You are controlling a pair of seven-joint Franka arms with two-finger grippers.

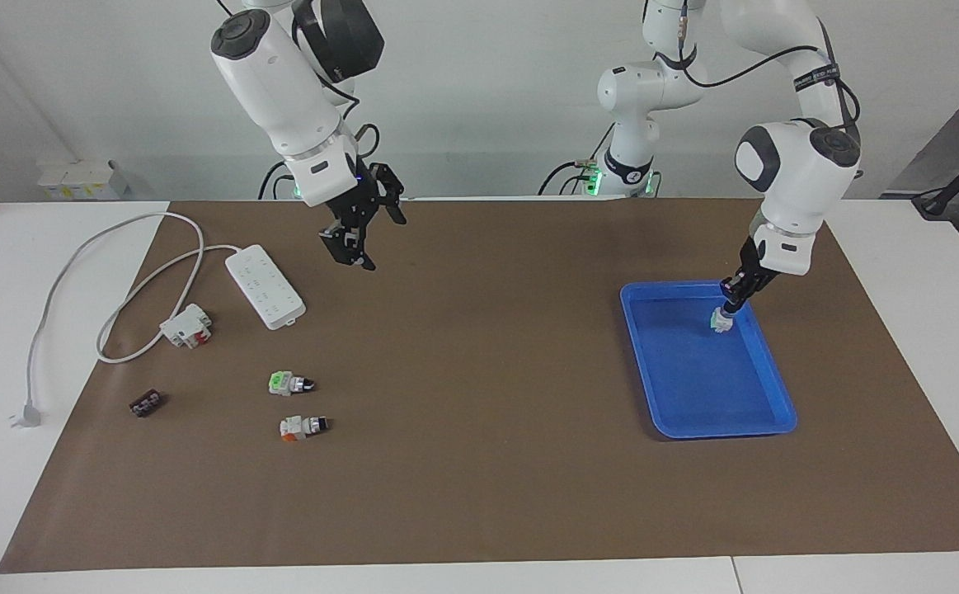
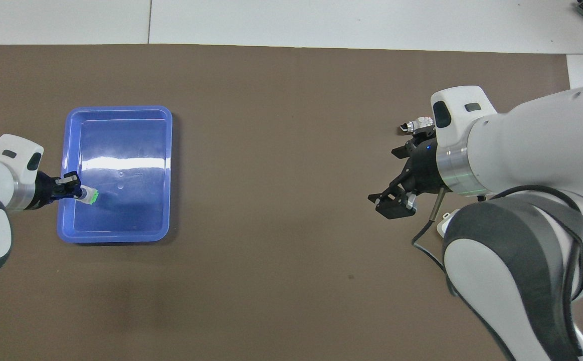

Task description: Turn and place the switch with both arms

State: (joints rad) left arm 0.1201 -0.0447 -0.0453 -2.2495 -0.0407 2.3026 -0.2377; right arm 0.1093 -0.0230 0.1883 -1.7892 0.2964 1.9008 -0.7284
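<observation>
Right of centre, facing view: left gripper clenched on switch, hanging knob-up, long axis near upright | seemingly just above blue tray floor | upper left: right gripper spread, empty, moving.

Light was bright and even, prob. overhead; both views were sharp, no motion blur. Shadows on the brown mat were soft and faint, esp. mid-frame in the facing view. A white glare band ran across the blue tray floor in the overhead view. Wall at top looked flat grey-white. No obvious edge distortion.
</observation>
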